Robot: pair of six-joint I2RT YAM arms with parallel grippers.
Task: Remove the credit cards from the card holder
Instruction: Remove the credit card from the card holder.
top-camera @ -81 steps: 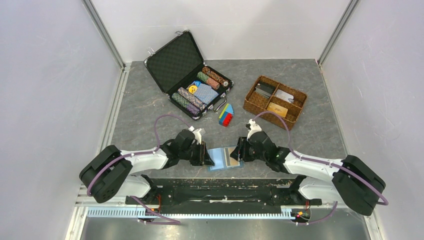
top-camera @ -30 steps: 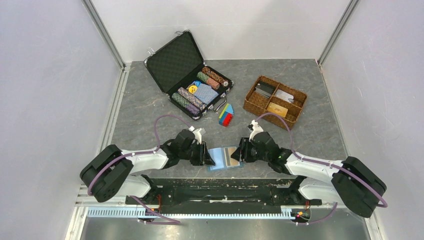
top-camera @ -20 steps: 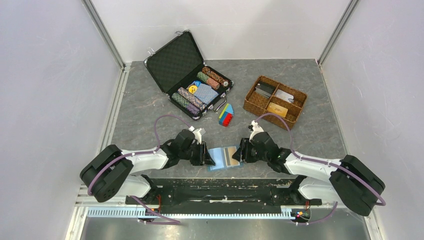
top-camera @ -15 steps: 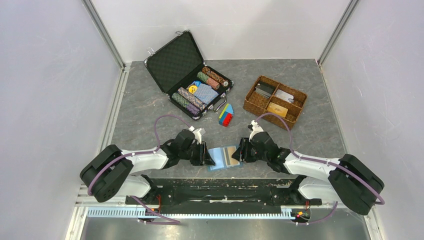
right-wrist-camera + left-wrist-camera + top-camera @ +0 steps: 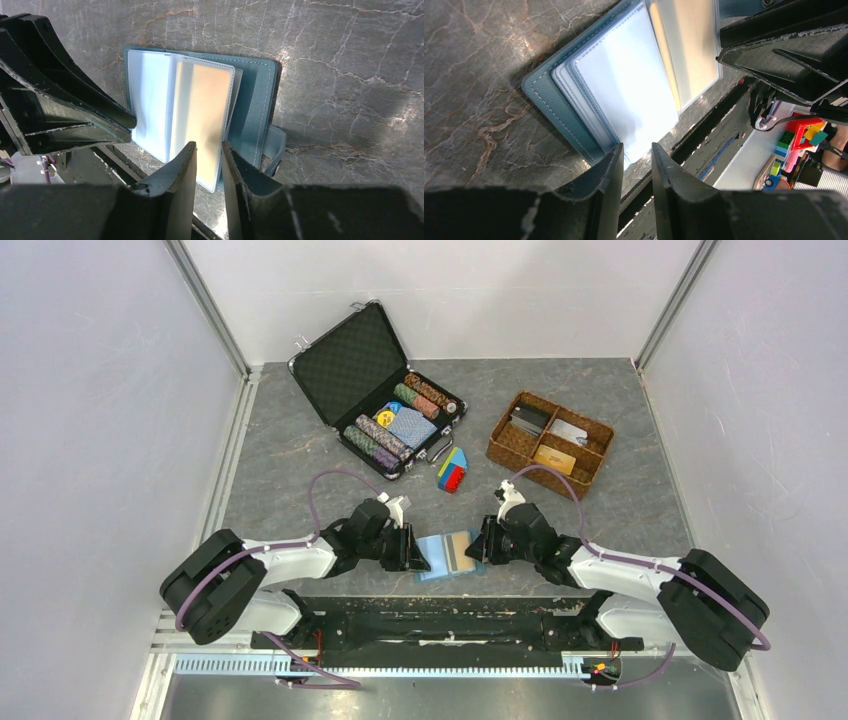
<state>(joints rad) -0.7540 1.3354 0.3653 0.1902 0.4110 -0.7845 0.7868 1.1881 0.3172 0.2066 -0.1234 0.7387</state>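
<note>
A grey marbled table (image 5: 300,440) carries everything. At its far side an open black chip case (image 5: 350,365) lies with its lid tipped back, rows of poker chips (image 5: 375,440) and a blue-patterned playing-card deck (image 5: 412,427) inside. To the right of it sits a brown wicker tray (image 5: 500,445) with cards in its compartments.

The card holder (image 5: 255,100) lies opened flat at the near edge of the table, between the two grippers, blue cover down and clear sleeve pages up. The left gripper (image 5: 636,150) is at its left side, jaws a narrow slot apart, with the edge of a clear page running into the slot. The right gripper (image 5: 209,147) is at the other side, jaws just as narrow, straddling the near edge of the sleeve that holds the orange-yellow credit card (image 5: 202,115). Neither gripper pinches the sleeve yet.

A small stack of coloured toy blocks (image 5: 452,471) stands just beside the chip case, apart from the card holder.
</note>
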